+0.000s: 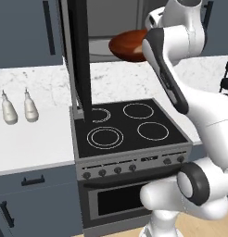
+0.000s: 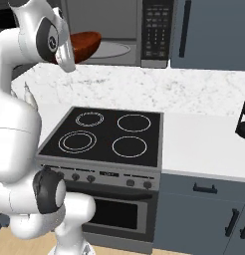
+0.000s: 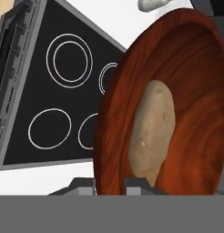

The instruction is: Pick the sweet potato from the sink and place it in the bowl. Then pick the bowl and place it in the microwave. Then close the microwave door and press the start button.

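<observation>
Pincer clamped on bowl rim, fingertips either side of near edge. Potato lies inside bowl, just beyond pincer. Bowl held aloft at microwave opening, above hob. Microwave door stands open, left of bowl. Two bottles on worktop, left of microwave.
</observation>
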Robot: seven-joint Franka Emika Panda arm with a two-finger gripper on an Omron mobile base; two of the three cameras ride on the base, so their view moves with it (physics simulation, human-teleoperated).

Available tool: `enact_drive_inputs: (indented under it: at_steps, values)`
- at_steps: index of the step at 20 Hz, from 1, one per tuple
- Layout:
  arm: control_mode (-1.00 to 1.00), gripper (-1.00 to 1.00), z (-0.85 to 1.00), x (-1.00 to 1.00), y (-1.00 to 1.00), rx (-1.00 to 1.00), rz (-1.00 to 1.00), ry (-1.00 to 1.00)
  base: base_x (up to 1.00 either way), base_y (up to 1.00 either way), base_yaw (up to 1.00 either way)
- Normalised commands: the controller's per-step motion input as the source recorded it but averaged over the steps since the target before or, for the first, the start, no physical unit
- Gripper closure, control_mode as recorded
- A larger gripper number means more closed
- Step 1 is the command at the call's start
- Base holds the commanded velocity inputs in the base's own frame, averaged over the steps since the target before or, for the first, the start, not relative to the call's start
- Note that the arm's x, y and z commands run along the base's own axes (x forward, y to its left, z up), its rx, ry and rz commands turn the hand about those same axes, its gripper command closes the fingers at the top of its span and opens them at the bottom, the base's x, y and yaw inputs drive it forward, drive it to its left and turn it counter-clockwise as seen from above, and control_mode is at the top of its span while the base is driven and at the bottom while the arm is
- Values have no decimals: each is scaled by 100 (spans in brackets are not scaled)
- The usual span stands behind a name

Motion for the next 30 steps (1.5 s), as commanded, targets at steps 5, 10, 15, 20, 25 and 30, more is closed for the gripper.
enact_drive_inputs:
  at_steps: [5,10,15,20,25,30]
  values:
    - [-100,100,-23,100,2,0,-2,0,0,0,0]
    - [-100,100,-8,85,0,0,-2,-1,0,0,0]
    - [-100,100,0,64,0,0,-3,-2,0,0,0]
    - [-100,100,-9,56,1,0,-1,0,0,0,0]
    - [-100,100,-17,40,1,0,0,0,0,0,0]
    - [-100,100,0,67,0,0,0,-1,0,0,0]
